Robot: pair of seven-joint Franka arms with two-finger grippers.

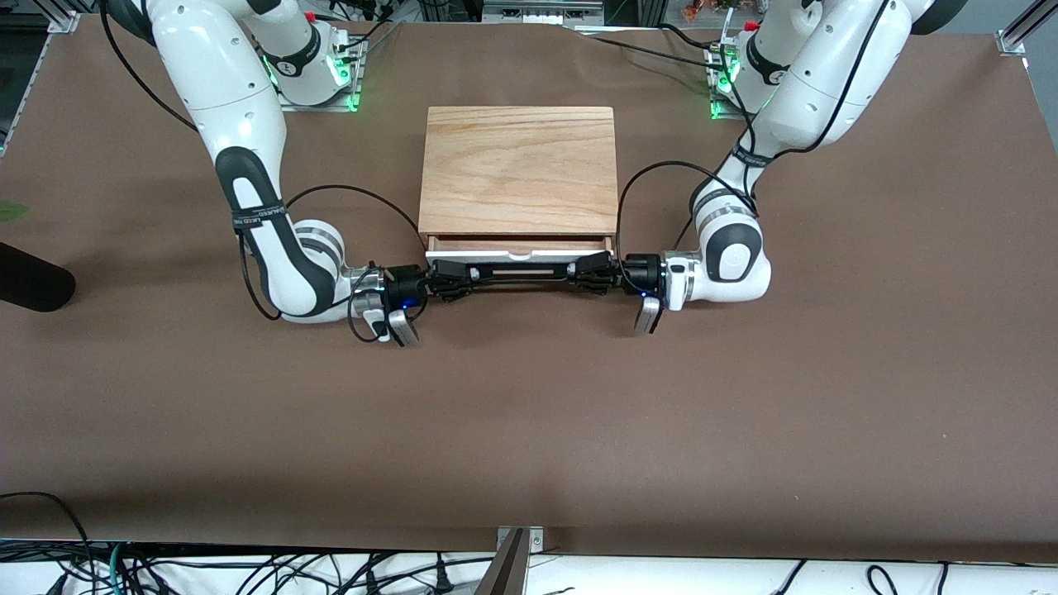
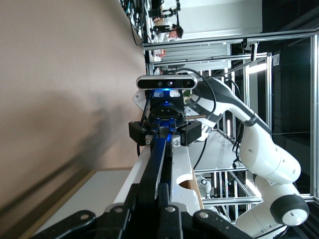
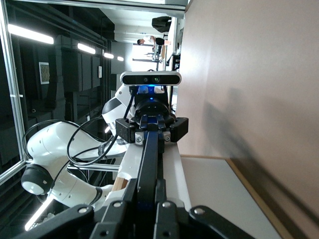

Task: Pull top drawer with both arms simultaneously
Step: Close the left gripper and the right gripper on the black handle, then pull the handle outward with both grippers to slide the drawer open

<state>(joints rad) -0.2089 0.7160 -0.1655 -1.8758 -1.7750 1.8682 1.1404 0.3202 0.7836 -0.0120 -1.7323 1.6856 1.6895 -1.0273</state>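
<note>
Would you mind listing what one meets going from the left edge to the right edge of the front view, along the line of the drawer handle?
Right arm's wrist → right gripper, shut on one end of the black bar handle → the handle's middle, in front of the top drawer → left gripper, shut on the other end → left arm's wrist.

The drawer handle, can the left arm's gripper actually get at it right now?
Yes, it appears so: the left gripper is already shut on its end of the drawer handle, with nothing between. The right gripper grips the other end, and the top drawer sits slightly open.
</note>
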